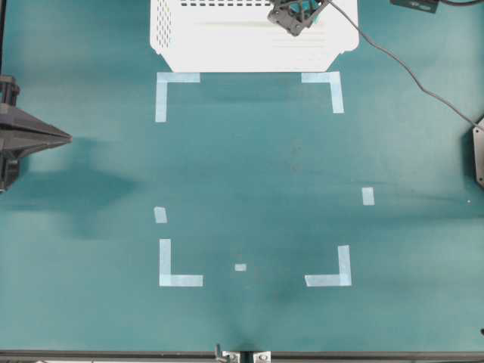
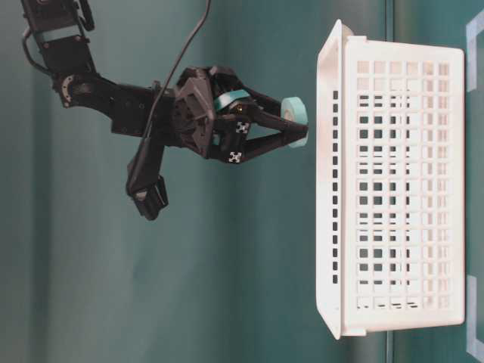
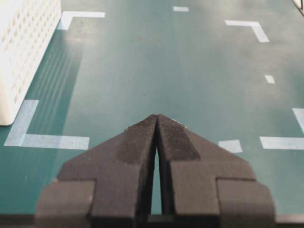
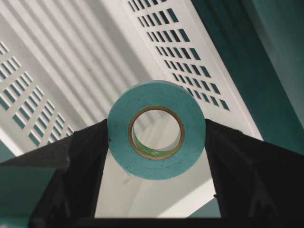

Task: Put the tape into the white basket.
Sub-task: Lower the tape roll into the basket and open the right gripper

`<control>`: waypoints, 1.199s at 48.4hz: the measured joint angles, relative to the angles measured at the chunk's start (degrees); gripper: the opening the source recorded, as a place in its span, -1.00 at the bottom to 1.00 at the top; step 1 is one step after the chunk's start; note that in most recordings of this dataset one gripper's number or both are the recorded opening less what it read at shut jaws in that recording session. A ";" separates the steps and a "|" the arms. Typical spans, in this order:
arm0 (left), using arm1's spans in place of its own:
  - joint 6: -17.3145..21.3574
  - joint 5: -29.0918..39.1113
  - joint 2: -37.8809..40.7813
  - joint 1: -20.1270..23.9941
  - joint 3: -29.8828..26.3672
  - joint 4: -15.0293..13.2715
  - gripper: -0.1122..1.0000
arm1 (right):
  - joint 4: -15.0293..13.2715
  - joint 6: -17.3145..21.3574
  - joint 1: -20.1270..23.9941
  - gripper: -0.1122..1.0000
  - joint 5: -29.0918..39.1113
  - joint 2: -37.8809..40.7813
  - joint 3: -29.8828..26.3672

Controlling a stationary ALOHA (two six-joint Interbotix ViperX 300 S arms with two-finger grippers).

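On the far edge of the green table (image 1: 249, 174), top centre in the overhead view: basket (image 1: 227, 45), white, rectangular, slotted walls, rounded corners, open side up; partly cut off by the frame edge. In the table-level view, which is turned on its side, its rim faces left toward the arm.

Right arm (image 2: 113, 98): black, reaching over the basket; a cable runs back along it.

Right gripper (image 2: 291, 125): over the basket in the overhead view and clear of its rim in the table-level view; jaws spread partway and clamped on the tape, one finger against each side of the roll.

Left gripper (image 3: 156, 126): parked at the left table edge, low over the surface, well apart from the basket; its two fingers pressed together, nothing between them.

Tape (image 4: 156, 136): small teal ring with a tan-edged hollow core, held in the right gripper's fingertips above the basket interior, touching neither wall nor floor. Through the core the white basket floor is visible.

Corner marks (image 1: 178, 265): pale-blue strips forming four L-shapes on the table, two just beside the basket's near edge, two toward the near side.

Loose strips (image 1: 367, 196): three short pale-blue pieces, scattered near the lower marks.
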 measured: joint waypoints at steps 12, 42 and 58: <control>0.00 0.00 0.00 0.00 -0.09 -0.09 -0.99 | 0.18 -0.53 -0.09 0.42 -0.26 0.00 0.00; -0.09 0.00 0.00 0.00 -0.09 -0.09 -0.99 | 0.09 -0.79 0.44 0.97 0.88 0.00 0.00; -0.09 0.09 0.00 0.00 0.00 -0.09 -0.99 | 0.09 -0.79 1.05 0.94 1.41 0.00 0.00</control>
